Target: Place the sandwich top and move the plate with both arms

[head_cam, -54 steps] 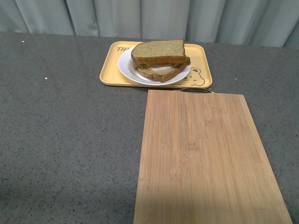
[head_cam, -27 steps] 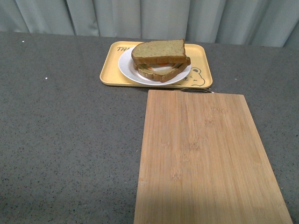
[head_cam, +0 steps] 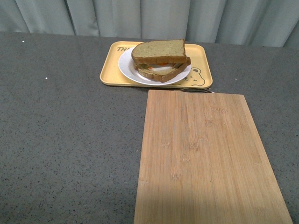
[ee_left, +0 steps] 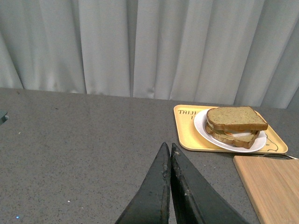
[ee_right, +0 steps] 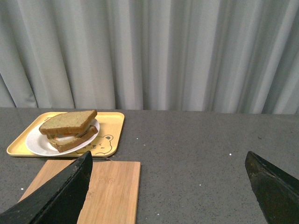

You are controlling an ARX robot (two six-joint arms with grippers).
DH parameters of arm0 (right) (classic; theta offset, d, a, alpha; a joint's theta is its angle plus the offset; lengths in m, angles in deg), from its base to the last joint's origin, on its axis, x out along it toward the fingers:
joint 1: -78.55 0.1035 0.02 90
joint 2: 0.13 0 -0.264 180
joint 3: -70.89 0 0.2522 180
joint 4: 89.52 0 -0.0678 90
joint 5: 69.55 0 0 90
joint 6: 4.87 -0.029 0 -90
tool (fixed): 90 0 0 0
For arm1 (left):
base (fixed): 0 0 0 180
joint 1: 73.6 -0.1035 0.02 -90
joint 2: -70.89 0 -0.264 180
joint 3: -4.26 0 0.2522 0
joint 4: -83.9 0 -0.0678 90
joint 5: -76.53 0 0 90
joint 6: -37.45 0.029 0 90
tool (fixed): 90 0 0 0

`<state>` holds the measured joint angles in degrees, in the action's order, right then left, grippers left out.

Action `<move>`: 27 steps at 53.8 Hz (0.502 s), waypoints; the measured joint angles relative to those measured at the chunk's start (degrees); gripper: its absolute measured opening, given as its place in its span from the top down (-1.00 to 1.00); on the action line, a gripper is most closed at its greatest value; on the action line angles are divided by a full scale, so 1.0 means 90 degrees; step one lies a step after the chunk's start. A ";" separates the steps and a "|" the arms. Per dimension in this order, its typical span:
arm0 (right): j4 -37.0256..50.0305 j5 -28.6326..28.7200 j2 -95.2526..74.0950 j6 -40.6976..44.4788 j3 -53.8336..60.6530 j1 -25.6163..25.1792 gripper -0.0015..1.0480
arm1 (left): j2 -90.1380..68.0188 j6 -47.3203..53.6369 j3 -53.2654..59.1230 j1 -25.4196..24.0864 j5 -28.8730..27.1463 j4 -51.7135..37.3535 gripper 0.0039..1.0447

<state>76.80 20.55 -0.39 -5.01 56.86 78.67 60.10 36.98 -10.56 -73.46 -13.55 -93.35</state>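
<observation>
The sandwich top (head_cam: 159,49), a tan-brown speckled slice, lies on the lower slice with the egg filling, on the white plate (head_cam: 126,70). The plate rests on the yellow tray (head_cam: 108,70) at the far side of the table. The same stack shows in the left wrist view (ee_left: 236,119) and the right wrist view (ee_right: 67,122). Neither arm shows in the front view. My left gripper (ee_left: 168,147) is shut and empty, well short of the tray. My right gripper (ee_right: 168,156) is open wide and empty, away from the tray.
A bamboo cutting board (head_cam: 205,158) lies in front of the tray, its far edge just short of it. The table top (head_cam: 65,130) is dark grey speckled stone. Grey curtains (head_cam: 149,16) hang behind the table.
</observation>
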 joint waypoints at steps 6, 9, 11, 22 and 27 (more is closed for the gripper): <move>0.0000 0.0002 0.0000 0.0000 0.0000 0.0002 -0.82 | 0.0760 0.0002 -0.0002 0.0000 0.0015 0.0984 0.93; 0.0000 0.0000 0.0000 0.0000 0.0000 0.0000 -0.82 | 0.1134 0.0002 -0.0002 0.0000 0.0010 0.1185 0.93; 0.0000 0.0002 0.0000 0.0000 0.0000 0.0000 -0.82 | 0.1158 0.0002 -0.0002 0.0000 0.0010 0.1200 0.93; 0.0000 0.0000 0.0000 0.0000 0.0000 0.0000 -0.82 | 0.1166 0.0002 -0.0002 0.0000 0.0007 0.1207 0.46; 0.0000 0.0000 0.0000 0.0000 0.0000 0.0000 -0.82 | 0.1166 0.0002 -0.0002 0.0000 0.0010 0.1209 0.15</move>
<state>76.80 20.55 -0.39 -5.01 56.86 78.67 70.59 37.00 -10.58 -73.46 -13.46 -82.46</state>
